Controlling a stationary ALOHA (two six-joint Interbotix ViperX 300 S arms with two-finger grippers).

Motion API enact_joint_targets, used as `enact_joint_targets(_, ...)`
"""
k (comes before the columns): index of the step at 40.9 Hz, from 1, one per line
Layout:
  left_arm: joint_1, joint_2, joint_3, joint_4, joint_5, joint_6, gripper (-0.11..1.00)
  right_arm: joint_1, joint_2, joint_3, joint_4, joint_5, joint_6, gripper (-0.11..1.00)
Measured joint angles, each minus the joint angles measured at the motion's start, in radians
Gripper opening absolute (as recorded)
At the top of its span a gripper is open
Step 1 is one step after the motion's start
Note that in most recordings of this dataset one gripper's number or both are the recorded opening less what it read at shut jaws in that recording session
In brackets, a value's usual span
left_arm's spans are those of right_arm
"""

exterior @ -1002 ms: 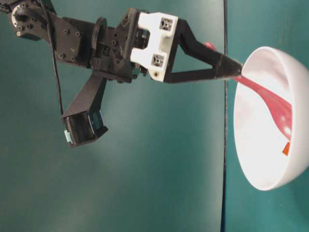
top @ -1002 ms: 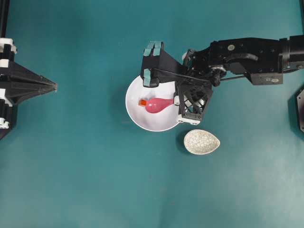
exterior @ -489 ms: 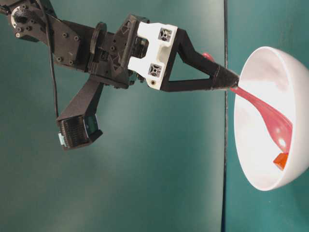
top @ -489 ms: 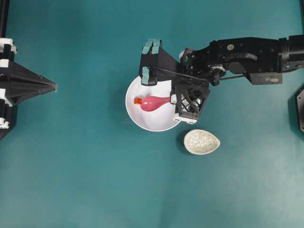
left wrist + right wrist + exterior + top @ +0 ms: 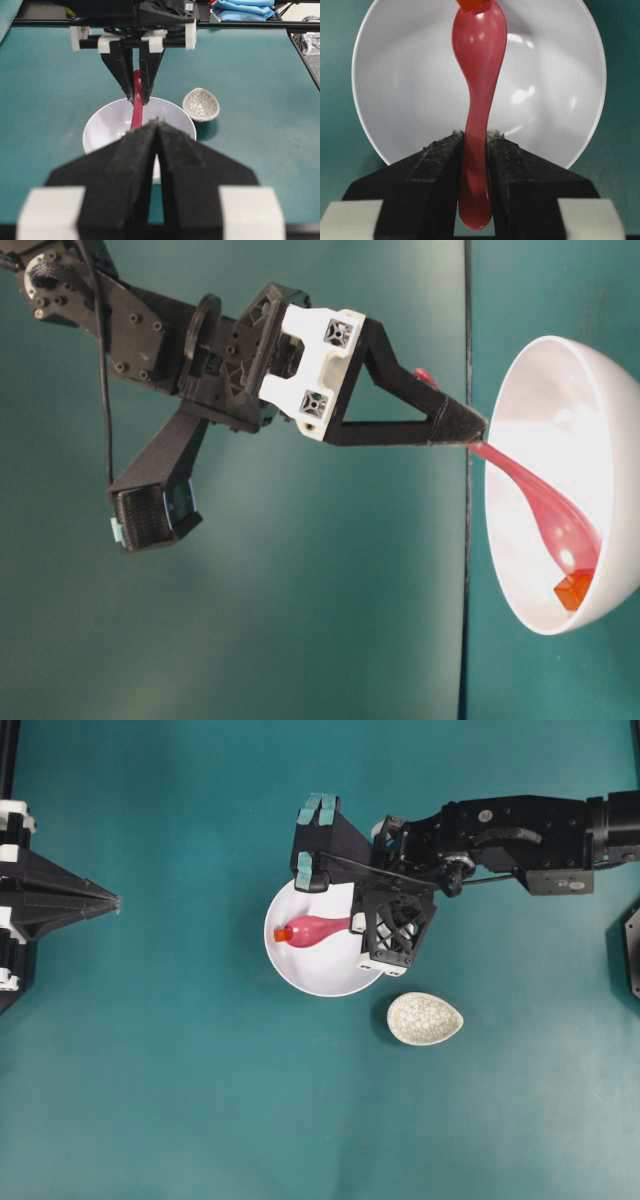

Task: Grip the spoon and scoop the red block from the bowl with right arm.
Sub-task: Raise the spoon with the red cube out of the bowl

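1. Since a second ago, the spoon (image 5: pixel 312 930) has slid leftward across the bowl (image 5: pixel 330 978) in the overhead view, pushing the red block (image 5: pixel 283 934) ahead of its tip toward the bowl's left wall, and the right arm (image 5: pixel 520 830) has shifted the same way.
2. Right gripper (image 5: pixel 475 145): its two black fingers (image 5: pixel 440 150) are clamped on the spoon's flat handle, with the handle end sticking out behind them in the right wrist view.
3. From table level, the spoon (image 5: pixel 540 515) slopes down from the gripper tip (image 5: pixel 470 427) into the bowl (image 5: pixel 540 390), scoop low against the inner wall.
4. At the scoop's far tip sits the red block (image 5: pixel 573 591), touching it and resting near the bowl's wall; whether it lies inside the scoop or just beyond it I cannot tell.
5. Left gripper (image 5: pixel 112 903) sits well apart at the left edge of the overhead view, its pointed fingers pressed together with nothing between them.
6. Just beside the bowl, to its lower right overhead, stands a speckled egg-shaped dish (image 5: pixel 425 1018), not touching it.
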Motion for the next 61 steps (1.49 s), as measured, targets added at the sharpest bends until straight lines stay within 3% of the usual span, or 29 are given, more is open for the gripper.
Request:
enact_joint_targets(18, 0.0, 0.0, 0.0, 0.0, 0.0, 0.0, 0.0, 0.0, -0.002, 0.0, 0.08, -0.002, 0.0, 0.22)
enact_joint_targets(35, 0.0, 0.0, 0.0, 0.0, 0.0, 0.0, 0.0, 0.0, -0.051, 0.0, 0.106, -0.028, 0.011, 0.22)
enact_joint_targets(52, 0.0, 0.0, 0.0, 0.0, 0.0, 0.0, 0.0, 0.0, -0.137, 0.006, 0.264, -0.103, 0.015, 0.22)
enact_joint_targets(61, 0.0, -0.002, 0.0, 0.0, 0.0, 0.0, 0.0, 0.0, -0.212, 0.011, 0.291, -0.133, 0.017, 0.22)
